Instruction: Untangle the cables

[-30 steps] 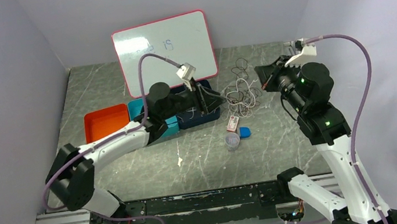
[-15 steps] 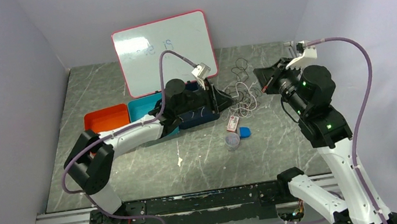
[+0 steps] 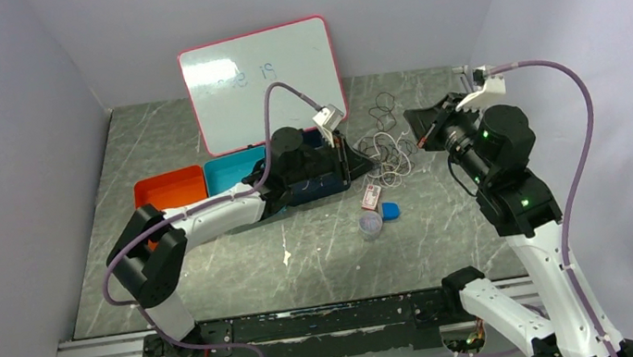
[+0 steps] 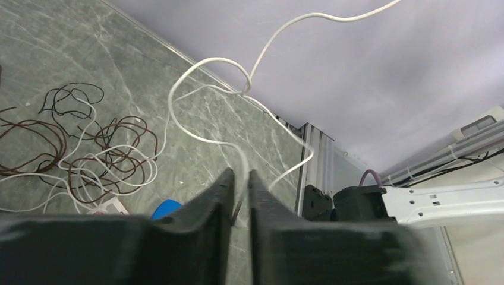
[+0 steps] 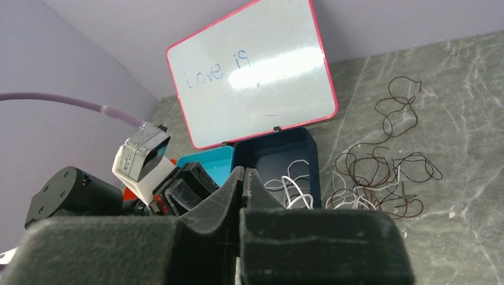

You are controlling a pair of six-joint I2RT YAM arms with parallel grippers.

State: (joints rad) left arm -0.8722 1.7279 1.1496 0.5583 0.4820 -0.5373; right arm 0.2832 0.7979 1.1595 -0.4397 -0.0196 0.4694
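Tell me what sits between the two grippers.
A loose tangle of thin brown, white and black cables lies between the left gripper and the right gripper, seen in the top view.

Marbled table bearing cables, trays

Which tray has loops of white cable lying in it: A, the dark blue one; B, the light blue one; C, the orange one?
A: in the right wrist view, loops of white cable lie inside the dark blue tray, just in front of the whiteboard.
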